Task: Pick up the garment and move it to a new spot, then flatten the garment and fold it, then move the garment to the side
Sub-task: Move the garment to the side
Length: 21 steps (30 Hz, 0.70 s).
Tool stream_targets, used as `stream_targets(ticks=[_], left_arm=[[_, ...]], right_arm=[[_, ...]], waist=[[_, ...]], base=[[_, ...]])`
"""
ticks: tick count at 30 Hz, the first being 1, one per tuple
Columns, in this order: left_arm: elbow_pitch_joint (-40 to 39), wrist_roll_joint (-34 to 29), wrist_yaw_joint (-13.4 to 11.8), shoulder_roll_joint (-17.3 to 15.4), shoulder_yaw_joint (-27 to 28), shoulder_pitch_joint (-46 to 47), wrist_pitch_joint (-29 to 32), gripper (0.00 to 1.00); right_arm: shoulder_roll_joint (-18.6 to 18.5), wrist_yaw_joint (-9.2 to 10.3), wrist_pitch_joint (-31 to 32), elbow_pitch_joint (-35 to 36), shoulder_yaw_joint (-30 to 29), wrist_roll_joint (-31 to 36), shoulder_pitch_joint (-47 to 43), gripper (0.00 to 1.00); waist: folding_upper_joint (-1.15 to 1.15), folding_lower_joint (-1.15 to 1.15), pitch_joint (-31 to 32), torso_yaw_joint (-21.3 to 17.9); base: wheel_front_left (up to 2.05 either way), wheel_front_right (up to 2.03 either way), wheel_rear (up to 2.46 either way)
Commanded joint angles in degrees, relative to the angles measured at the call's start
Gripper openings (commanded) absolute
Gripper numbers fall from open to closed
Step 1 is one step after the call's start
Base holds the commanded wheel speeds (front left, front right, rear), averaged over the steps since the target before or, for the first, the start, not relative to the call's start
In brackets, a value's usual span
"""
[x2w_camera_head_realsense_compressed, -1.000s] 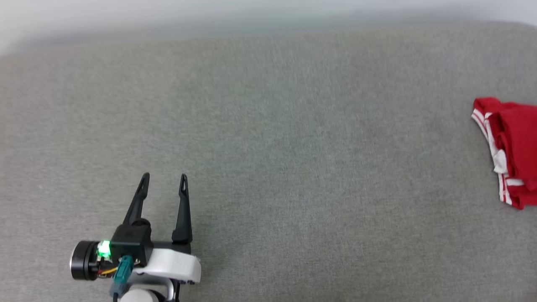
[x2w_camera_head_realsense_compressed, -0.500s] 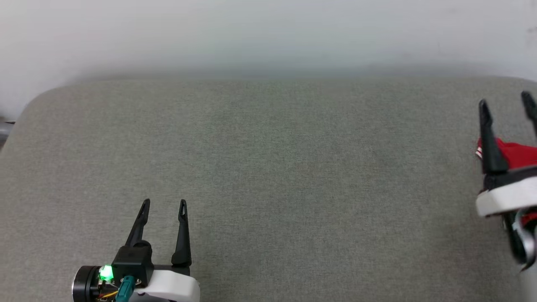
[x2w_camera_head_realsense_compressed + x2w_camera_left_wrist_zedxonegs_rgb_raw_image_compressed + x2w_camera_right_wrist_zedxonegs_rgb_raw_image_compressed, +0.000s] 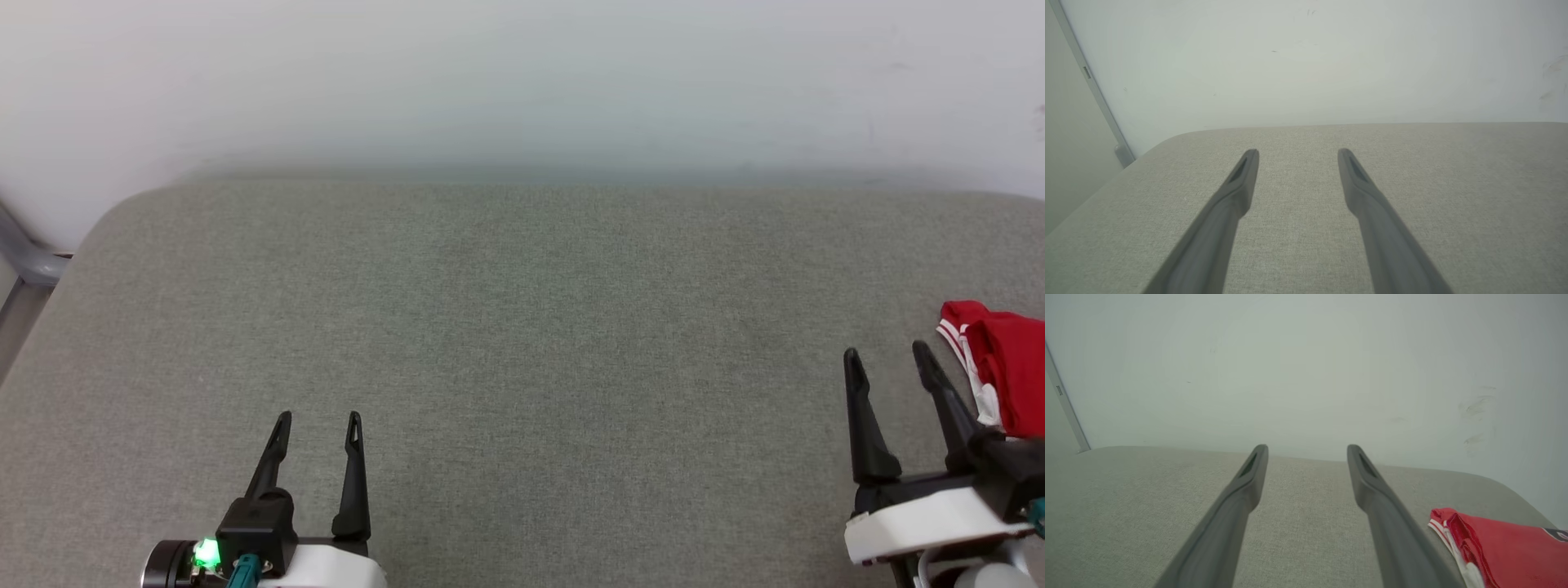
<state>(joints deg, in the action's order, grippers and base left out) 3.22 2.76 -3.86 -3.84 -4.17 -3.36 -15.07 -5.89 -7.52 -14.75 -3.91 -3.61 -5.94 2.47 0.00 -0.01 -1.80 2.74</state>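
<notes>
Grey woven pad, far corners rounded, against pale wall; grey rail at left. Shirt at pad's right edge, just beside right gripper. Left gripper well apart. Both spread wide, holding nothing.

You've got a big grey fabric pad with rounded corners, sitting against a plain pale wall. There's a grey metal bar by the pad's left corner, a few scuffs on the wall, and soft, even light.

The garment, red with white trim, lies folded at the surface's right edge.
</notes>
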Motion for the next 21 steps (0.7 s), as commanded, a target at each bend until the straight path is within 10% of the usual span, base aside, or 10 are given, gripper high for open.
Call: stream_targets(ticks=[1,21], left_arm=[[-0.04,0.17,0.24,-0.02,0.08,-0.71,-0.12,1.0],[-0.35,0.03,2.0,0.04,0.65,-2.89,-0.12,1.0]], right_arm=[[0.47,0.07,-0.24,0.32,-0.15,-0.37,-1.18,1.0],[3.13,0.07,-0.47,3.45,-0.89,-1.2,-10.21,1.0]], waist=[[0.0,0.01,0.33,0.16],[0.0,0.01,3.02,0.18]], base=[[0.0,0.0,0.0],[0.0,0.0,0.0]])
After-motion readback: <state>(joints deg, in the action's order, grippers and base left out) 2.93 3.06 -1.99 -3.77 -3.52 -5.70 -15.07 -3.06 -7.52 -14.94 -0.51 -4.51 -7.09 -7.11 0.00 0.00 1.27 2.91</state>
